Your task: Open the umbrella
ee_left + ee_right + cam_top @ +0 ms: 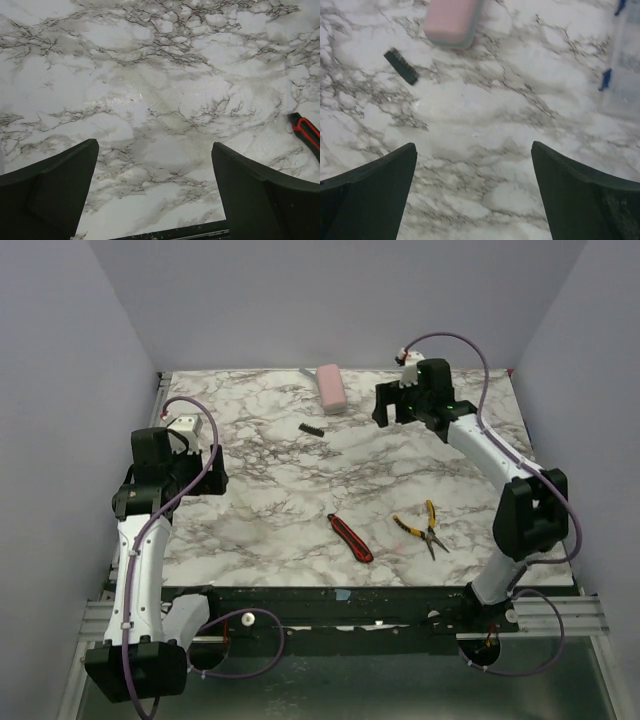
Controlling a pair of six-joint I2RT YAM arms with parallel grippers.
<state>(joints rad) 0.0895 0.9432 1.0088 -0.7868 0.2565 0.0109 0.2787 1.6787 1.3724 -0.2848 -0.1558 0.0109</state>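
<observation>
Approach is the step in hand, by my reading, since nothing is gripped yet. At the left, the left pincer [155, 197] hangs with its jaws wide apart and empty over bare marble tabletop [260, 490], well away from the task's thing. Further right, a short black strip [311, 428] lies loose. Just beyond it, at the far edge, rests the umbrella [331, 388], which I take to be the closed pink oblong lying flat; neither shaft nor handle can be made out. A red-and-black cutter [350, 538] lies toward the near edge. The right pincer [475, 192] hovers just right of the umbrella, jaws apart and empty, with the pink shape ahead of it and off to its left. Yellow-handled pliers [425, 525] sit near the front right, and a clear box [625, 60] shows only at the right margin of the right wrist view. The next move likely calls for the right arm to swing left and descend, jaws straddling the umbrella's narrow width, while the left arm stays over at the left.
</observation>
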